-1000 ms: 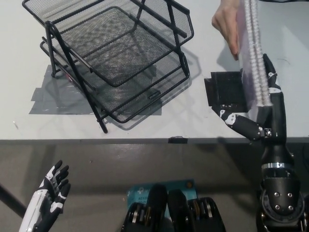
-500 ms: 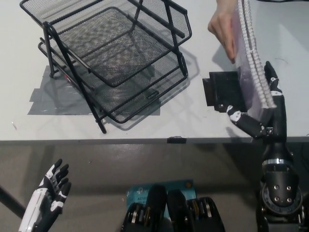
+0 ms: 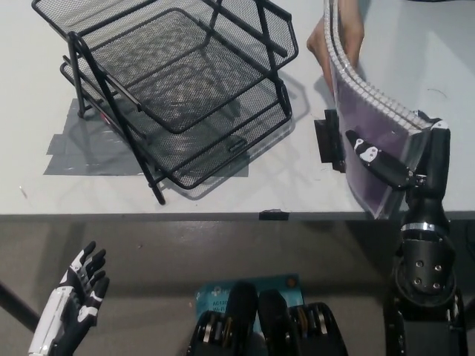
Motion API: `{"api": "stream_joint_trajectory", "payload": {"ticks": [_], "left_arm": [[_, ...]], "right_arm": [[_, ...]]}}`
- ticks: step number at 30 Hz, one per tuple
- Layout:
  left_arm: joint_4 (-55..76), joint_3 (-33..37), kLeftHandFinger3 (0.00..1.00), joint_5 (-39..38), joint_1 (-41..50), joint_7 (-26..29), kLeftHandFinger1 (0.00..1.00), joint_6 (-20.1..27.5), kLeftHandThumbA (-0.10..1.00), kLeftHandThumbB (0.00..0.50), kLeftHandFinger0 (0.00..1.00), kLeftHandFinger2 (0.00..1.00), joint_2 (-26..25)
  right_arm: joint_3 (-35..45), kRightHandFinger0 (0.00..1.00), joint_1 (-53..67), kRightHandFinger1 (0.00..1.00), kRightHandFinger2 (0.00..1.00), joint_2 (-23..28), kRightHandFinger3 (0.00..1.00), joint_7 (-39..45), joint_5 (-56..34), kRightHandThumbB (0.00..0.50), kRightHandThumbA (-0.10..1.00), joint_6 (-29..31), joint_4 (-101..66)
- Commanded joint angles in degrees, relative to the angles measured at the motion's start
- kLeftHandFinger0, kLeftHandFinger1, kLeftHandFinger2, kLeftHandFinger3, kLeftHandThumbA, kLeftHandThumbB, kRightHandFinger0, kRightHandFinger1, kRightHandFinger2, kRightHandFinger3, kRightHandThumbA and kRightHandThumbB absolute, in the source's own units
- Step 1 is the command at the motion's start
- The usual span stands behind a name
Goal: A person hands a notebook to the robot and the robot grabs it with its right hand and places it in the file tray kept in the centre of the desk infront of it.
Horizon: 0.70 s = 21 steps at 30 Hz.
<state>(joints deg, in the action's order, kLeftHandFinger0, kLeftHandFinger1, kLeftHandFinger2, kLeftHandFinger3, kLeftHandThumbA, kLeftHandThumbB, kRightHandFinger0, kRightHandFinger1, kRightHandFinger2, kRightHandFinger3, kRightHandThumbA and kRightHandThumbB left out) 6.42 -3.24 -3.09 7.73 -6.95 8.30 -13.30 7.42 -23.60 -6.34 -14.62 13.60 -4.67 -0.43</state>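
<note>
— Where's the notebook?
— At the worktop's right edge, tilted, the right hand gripping it; a person's hand seems to hold its top.
— And the left hand?
— Low left, fingers spread, empty. The file tray stands apart.

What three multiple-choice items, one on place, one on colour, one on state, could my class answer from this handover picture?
1. Where is the file tray? A left of the notebook; B right of it; C on the floor.
2. What colour is the notebook cover? A red; B purple; C green.
3. What is the right hand doing? A resting open; B holding the notebook; C inside the tray.

A: the tray stands at the picture's left. B: the cover looks purple. B: its fingers clasp the notebook, which a person's hand also holds. The left hand rests low, open.
</note>
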Motion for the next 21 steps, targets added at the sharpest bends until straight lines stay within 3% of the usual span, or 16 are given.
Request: {"api": "stream_joint_trajectory", "payload": {"ticks": [1,4,9,14,17,19,21], "left_arm": [[1.3,-0.1,1.00,-0.3,-1.0,-1.0,1.00,1.4,0.74,0.410,1.00,1.00,-1.0],[1.2,-0.1,1.00,-0.6,-1.2,-1.1,1.00,1.5,0.74,0.403,1.00,1.00,-1.1],[1.2,-0.4,1.00,-1.0,-1.2,-1.1,1.00,1.3,0.74,0.410,1.00,1.00,-1.1],[1.4,-0.5,1.00,-1.4,-1.3,-1.1,1.00,0.8,0.73,0.416,1.00,1.00,-1.1],[1.7,-0.5,1.00,-1.4,-1.3,-1.1,1.00,0.8,0.73,0.409,1.00,1.00,-1.1],[1.5,-0.6,1.00,-1.4,-1.3,-1.1,1.00,1.0,0.73,0.413,1.00,1.00,-1.3],[1.4,-0.5,1.00,-1.5,-1.3,-1.2,1.00,1.0,0.73,0.413,1.00,1.00,-1.3]], "right_arm": [[4.2,0.00,-4.2,0.00,0.00,-2.7,0.00,3.8,-16.9,0.079,0.90,-0.3,-1.3],[6.4,0.00,-4.5,0.00,0.00,-3.8,0.00,4.9,-22.7,0.096,0.89,-2.4,-2.1],[10.1,0.00,-5.6,0.00,0.00,-5.6,0.00,4.8,-31.1,0.064,0.92,-7.1,-4.7],[13.9,0.00,-6.9,0.00,0.00,-7.0,0.00,4.0,-39.7,0.070,0.89,-10.3,-7.7],[15.7,0.00,-7.7,0.00,0.00,-7.5,0.00,2.8,-43.4,0.047,0.88,-11.3,-10.1],[16.9,0.00,-8.2,0.00,0.00,-7.5,0.00,1.8,-46.3,0.005,0.86,-11.5,-12.8],[17.7,0.00,-8.5,0.00,0.00,-7.4,0.00,0.6,-48.1,0.010,0.87,-11.8,-15.3]]}}
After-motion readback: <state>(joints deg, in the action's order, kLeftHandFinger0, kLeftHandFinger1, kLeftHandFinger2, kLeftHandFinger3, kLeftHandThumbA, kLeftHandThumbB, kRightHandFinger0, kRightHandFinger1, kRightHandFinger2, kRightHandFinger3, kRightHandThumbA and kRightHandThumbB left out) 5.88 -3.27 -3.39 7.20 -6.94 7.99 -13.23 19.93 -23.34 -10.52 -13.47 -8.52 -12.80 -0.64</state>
